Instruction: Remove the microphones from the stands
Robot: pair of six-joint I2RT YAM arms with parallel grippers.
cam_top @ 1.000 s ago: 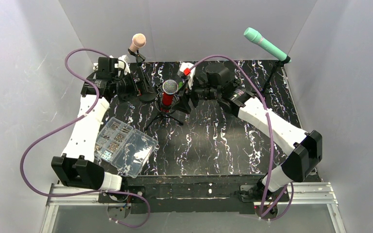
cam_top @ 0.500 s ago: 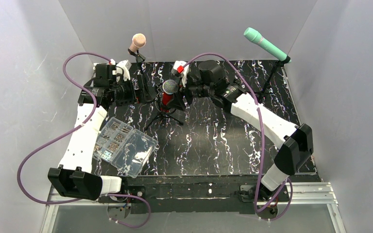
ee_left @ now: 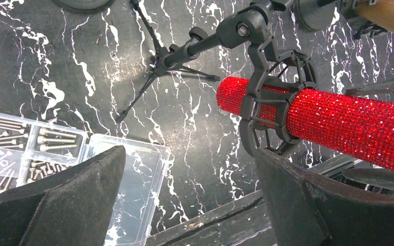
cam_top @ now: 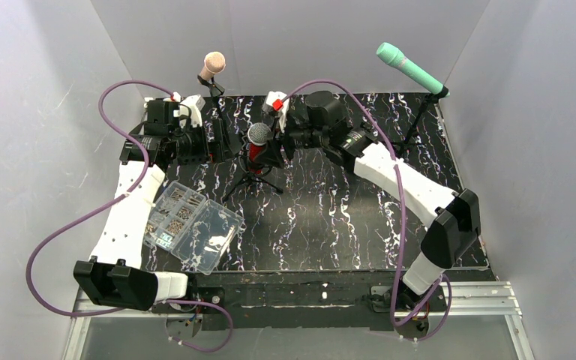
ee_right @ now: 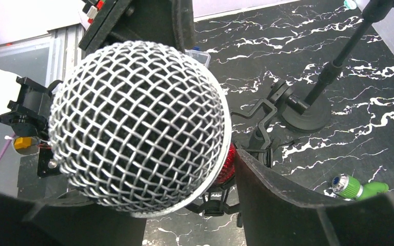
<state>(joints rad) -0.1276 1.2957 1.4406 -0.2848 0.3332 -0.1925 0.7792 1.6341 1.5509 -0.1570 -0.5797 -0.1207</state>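
The red microphone (ee_left: 349, 123) sits clipped in its tripod stand (cam_top: 249, 178), mid-table. The left gripper (ee_left: 189, 159) gapes beside it. The right gripper (cam_top: 279, 144) flanks the handle under the head, though I cannot tell if it pinches. Pull with the stand unbraced and the tripod likely tips over.

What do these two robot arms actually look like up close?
The left arm and right arm are built alike: smooth white shell links joined by chunky black joints. A thin purple cable loops loosely along each one. The wrists are black blocks with small white and red parts. The fingers are broad, matte black wedges.
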